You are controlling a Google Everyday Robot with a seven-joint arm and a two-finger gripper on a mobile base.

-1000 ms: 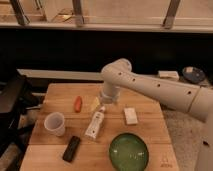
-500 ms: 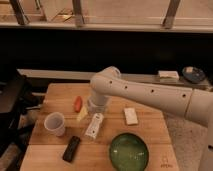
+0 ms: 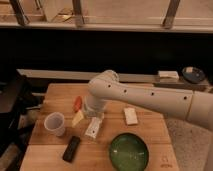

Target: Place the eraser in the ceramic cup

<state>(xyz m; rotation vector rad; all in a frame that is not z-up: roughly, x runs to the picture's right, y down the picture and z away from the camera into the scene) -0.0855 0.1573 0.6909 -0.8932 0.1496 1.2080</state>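
Your gripper (image 3: 92,114) hangs at the end of the arm that reaches in from the right. It sits well up over the middle of the wooden table (image 3: 150,134), above the far end of the white tube (image 3: 93,128). The wrist hides its working end, so you cannot tell whether it is open or closed, and nothing shows in its grasp.

What matters for you is the eraser (image 3: 71,148). It lies flat near the front edge of the table, toward you and to the left of the gripper, with the tube between the two. Its long axis runs mostly near to far, with the far end leaning a little to the right. To grasp it across its narrow width, you would probably close from left and right.

The ceramic cup (image 3: 55,123) stands upright just beyond the eraser and slightly left, close to it but not touching. Once you have the eraser, the carry should be a short lift back and to the left.

The green bowl (image 3: 129,151) sits to the right of the eraser, well apart from it. The white block (image 3: 130,116) lies farther right, off your likely path.
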